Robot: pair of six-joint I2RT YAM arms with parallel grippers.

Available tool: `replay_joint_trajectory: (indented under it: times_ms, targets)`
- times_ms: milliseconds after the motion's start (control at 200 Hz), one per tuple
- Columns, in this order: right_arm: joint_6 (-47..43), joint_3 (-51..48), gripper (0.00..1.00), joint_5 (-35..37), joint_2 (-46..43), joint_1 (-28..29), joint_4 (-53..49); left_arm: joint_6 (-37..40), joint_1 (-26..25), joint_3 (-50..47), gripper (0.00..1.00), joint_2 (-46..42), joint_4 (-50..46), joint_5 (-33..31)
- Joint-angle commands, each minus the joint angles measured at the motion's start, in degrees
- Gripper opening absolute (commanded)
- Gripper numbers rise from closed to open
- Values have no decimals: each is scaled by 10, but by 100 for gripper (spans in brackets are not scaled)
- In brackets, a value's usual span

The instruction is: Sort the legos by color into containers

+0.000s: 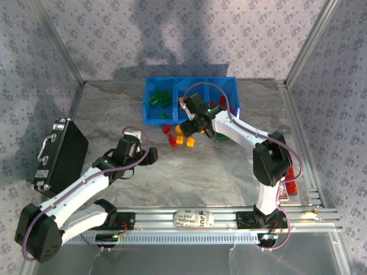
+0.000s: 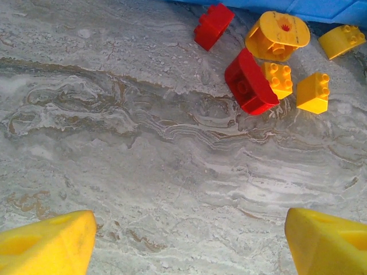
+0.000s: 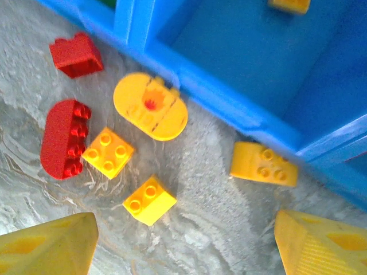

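The grey marbled surface [image 1: 189,177] lies open between the arms, with patterned panels around it. At its far edge sits the blue tray [image 1: 155,120], its right compartment partly hidden by the right arm. Green legos [image 1: 159,100] lie in the left compartment. A black case [image 1: 57,154] sits by the left edge. Both pincers gape empty. The left pincer [image 2: 186,243] is over bare surface. The right pincer [image 3: 183,246] is above loose legos [image 3: 109,152], red and yellow, just beside the tray's near wall. One yellow brick [image 3: 289,4] inside a compartment is cut off by the frame.

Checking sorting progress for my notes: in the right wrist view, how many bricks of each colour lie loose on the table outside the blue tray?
Red bricks: 2
Yellow bricks: 4
Total: 6
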Motion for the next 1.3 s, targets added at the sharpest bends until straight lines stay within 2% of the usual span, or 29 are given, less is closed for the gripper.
replay_joint_trajectory:
  times_ms: [0, 315, 515, 820, 1044, 1214, 1299]
  targets:
    - [19, -23, 83, -21, 22, -2, 13, -1, -8, 3, 86, -3, 19, 1]
    - [18, -14, 82, -42, 82, -1, 15, -14, -15, -18, 86, -52, 0, -7]
    - [19, -17, 80, -54, 106, 4, 17, -13, -15, -21, 86, -55, -3, -9]
    - [7, -22, 69, -61, 123, 9, 35, -17, -15, -25, 86, -60, -4, -9]
    - [3, -27, 67, -60, 129, 15, 33, -18, -15, -26, 86, -65, -6, -9]
    - [-4, -25, 44, -54, 130, 14, 30, -17, -15, -23, 86, -66, -7, -9]
    - [-6, -20, 38, -46, 124, 13, 23, -17, -15, -21, 86, -69, -10, -10]
